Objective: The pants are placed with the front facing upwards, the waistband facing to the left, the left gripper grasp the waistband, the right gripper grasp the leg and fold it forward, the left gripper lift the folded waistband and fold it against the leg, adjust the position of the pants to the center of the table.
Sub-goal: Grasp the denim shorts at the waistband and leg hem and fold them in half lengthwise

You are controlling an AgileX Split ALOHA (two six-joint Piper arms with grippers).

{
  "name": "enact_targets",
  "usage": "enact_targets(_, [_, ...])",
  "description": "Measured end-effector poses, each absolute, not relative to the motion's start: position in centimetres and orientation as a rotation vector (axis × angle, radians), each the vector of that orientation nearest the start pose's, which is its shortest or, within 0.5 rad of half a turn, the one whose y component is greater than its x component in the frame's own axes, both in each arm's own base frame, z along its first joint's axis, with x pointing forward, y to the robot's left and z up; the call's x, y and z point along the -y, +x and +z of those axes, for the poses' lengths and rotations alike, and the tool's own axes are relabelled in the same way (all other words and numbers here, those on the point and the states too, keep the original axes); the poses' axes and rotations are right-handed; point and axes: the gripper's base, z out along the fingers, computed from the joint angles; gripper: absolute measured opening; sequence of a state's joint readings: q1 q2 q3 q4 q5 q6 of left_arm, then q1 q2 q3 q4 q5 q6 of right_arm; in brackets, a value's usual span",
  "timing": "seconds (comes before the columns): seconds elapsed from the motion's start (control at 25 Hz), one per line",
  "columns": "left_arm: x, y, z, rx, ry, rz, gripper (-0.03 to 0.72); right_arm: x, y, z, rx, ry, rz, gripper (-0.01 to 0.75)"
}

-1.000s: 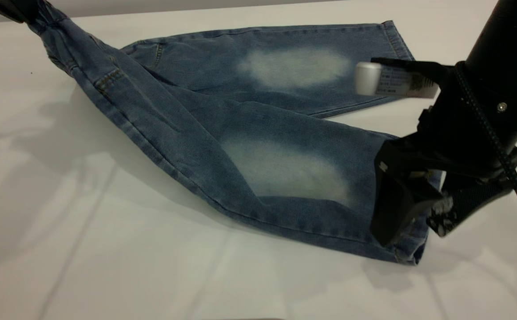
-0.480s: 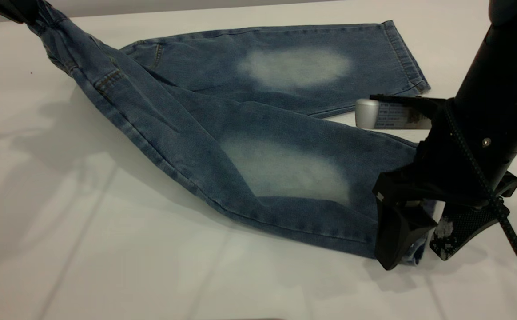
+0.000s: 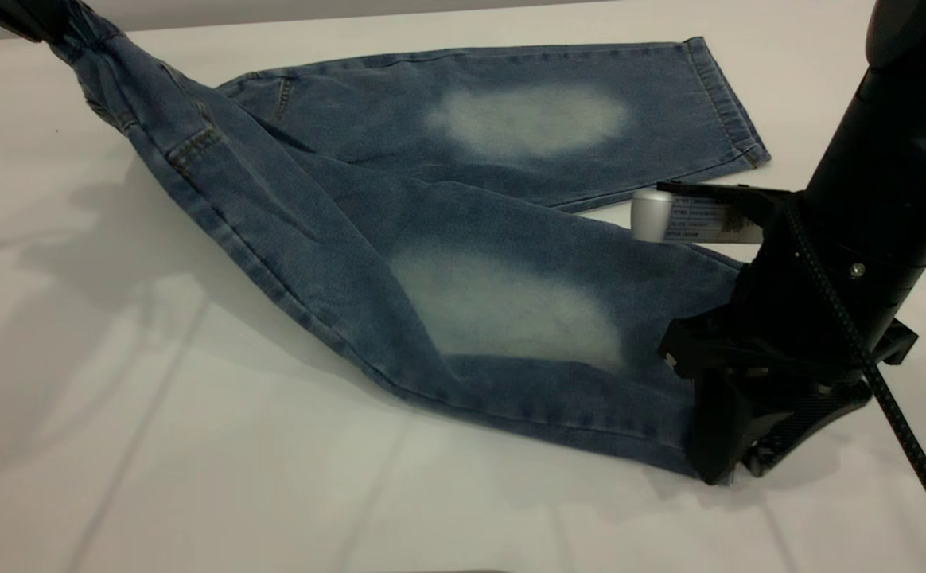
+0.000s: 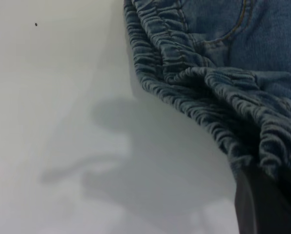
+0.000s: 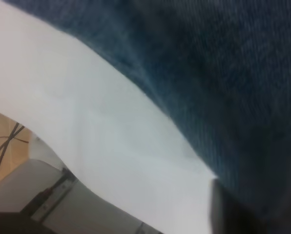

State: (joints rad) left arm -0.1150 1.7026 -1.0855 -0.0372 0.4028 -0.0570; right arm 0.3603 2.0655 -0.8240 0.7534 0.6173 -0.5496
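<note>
Both grippers pinch the pants (image 3: 399,239): left gripper (image 3: 29,20) waistband (image 4: 194,92), right gripper (image 3: 729,461) leg hem.

The pants (image 3: 431,263) are made of blue denim cloth, faded pale at the knees, with a gathered elastic waistband (image 4: 204,92). The table (image 3: 153,446) is covered in smooth, matt white.

The right arm (image 3: 892,159) reached steeply down at the right, its pincer (image 3: 737,461) low against the worktop (image 3: 192,477), fingers closed on the leg hem (image 3: 670,438). The left pincer (image 3: 13,17), raised at the far left corner, gripped the waistband (image 4: 209,97).
</note>
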Motion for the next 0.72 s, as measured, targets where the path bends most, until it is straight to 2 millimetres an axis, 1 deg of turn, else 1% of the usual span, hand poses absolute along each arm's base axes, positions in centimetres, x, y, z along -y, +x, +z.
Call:
enact_targets(0.04, [4.2,35.5,21.7,-2.506,0.036,-0.103,0.030,-13.4,25.4,4.9,-3.201,-0.409,0.624,0.105])
enact_targets(0.12, [4.2,35.5,21.7,-2.506,0.036,-0.103,0.030,-13.4,25.4,4.9,-3.192,-0.429,0.626,0.042])
enact_targets(0.24, [4.2,35.5,21.7,-2.506,0.036,-0.103,0.030,-13.4,25.5,5.0,-3.185,-0.454,0.627,0.022])
enact_targets(0.32, [4.2,35.5,21.7,-2.506,0.036,-0.103,0.030,-13.5,25.7,5.6,-3.167,-0.488,0.630,0.021])
enact_targets(0.4, [4.2,35.5,21.7,-2.506,0.036,-0.103,0.030,-13.8,26.3,7.1,-3.109,-0.510,0.637,0.021])
enact_targets(0.6, [4.2,35.5,21.7,-2.506,0.036,-0.103,0.030,-14.4,27.9,11.8,-2.935,-0.556,0.661,0.021])
enact_targets(0.72, [4.2,35.5,21.7,-2.506,0.036,-0.103,0.030,-14.6,28.5,13.9,-2.870,-0.563,0.667,0.021])
